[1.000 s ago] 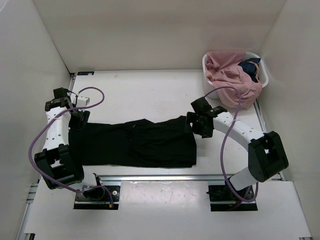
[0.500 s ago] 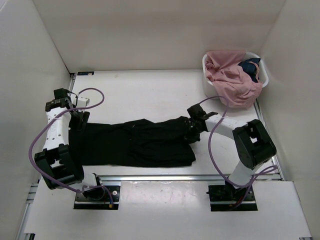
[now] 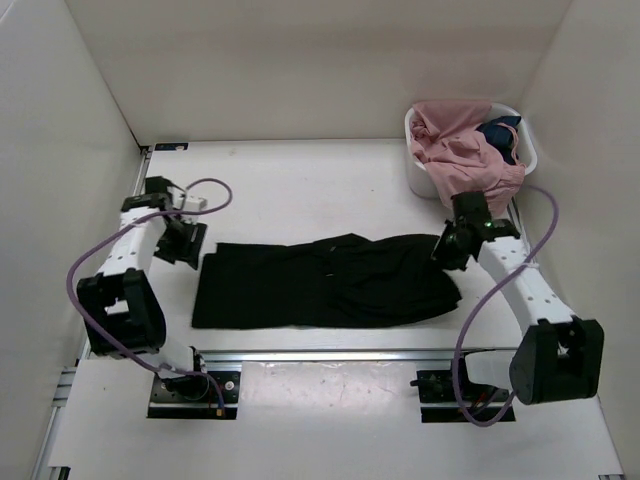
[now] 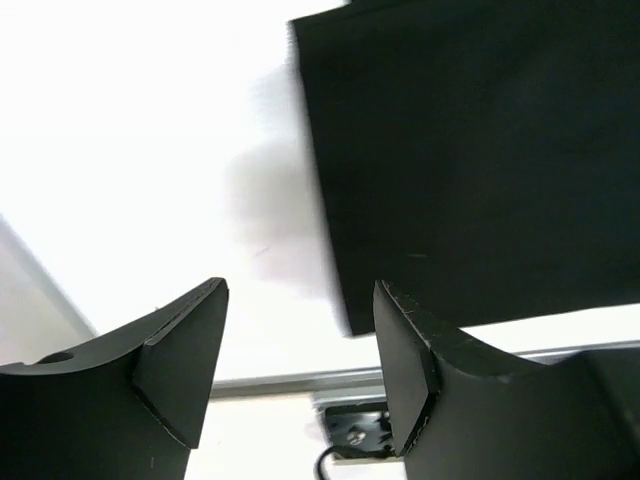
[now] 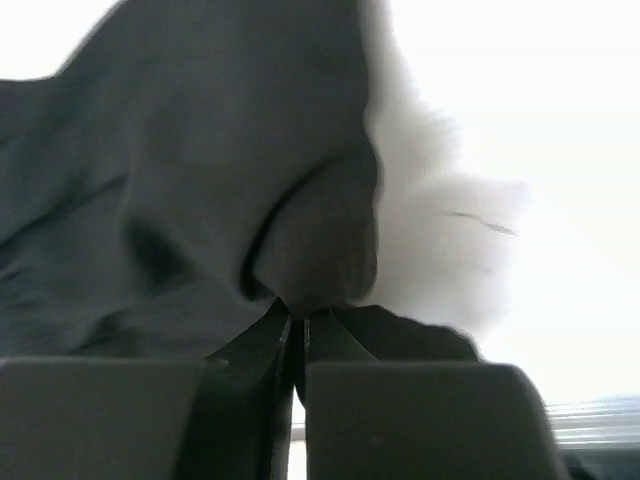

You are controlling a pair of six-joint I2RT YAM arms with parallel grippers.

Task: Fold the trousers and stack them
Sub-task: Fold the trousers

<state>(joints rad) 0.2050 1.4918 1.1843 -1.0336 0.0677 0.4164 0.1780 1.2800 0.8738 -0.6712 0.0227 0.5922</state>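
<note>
The black trousers (image 3: 330,285) lie flat and long across the middle of the table. My right gripper (image 3: 447,250) is at their right end, jaws shut on a pinch of the black cloth (image 5: 310,270), which bunches up in front of the right gripper (image 5: 300,325) in the right wrist view. My left gripper (image 3: 188,245) hovers just off the trousers' left end, open and holding nothing. In the left wrist view the left gripper (image 4: 300,365) shows bare table between its fingers, and the trousers' corner (image 4: 470,150) lies ahead to the right.
A white basket (image 3: 412,130) stands at the back right with a pink garment (image 3: 460,165) spilling over it and a dark blue cloth (image 3: 500,135) inside. A metal rail (image 3: 330,355) runs along the near edge. White walls enclose the table.
The right gripper has shut on the trousers' right end and pulled them to the right, stretching them out. The left arm has shifted slightly right, and its gripper is now off the cloth.
</note>
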